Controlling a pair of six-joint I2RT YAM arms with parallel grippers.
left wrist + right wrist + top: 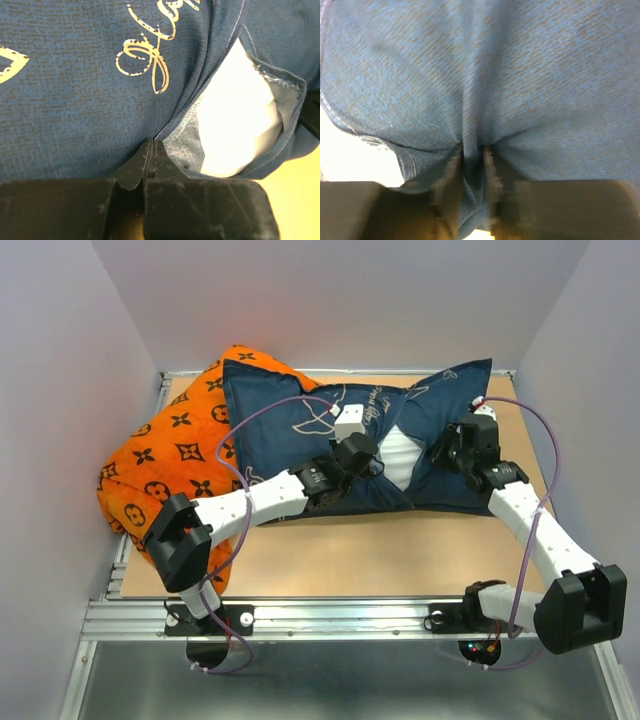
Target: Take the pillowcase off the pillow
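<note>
The desk (pixel 330 560) carried everything, with an orange patterned cushion (pixel 170 450) piled against its left side. The pillowcase (pixel 290 430) lay across the far half of the desk. Its long axis ran left to right and its left end rested against the cushion. It covered nearly all of the pillow (pixel 400 455), which showed only as a white wedge through a slit near the middle of the cover, towards the near edge.

That slit ran roughly from far to near, and the two arms stood on either side of it. The left arm reached in from the left to the slit's left lip, the right arm from the right to the right lip, so the bare pillow lay between them, about equally near to each.

The left gripper (pixel 151 147) was pressed together, with the hem of the left lip running down into its fingertips. This read as a pinch on that edge, with the white pillow just to its right. The right gripper (pixel 472 155) had a bunched fold of the navy cloth between its fingers, which stood slightly apart around it. Creases fanned out from that spot. The wrist view was blurred, but it looked like a pinch too.

Judged from this, the coming move turned on drawing the two lips apart along the cover's long axis, left lip leftward and right lip rightward, to widen the gap over the pillow.
</note>
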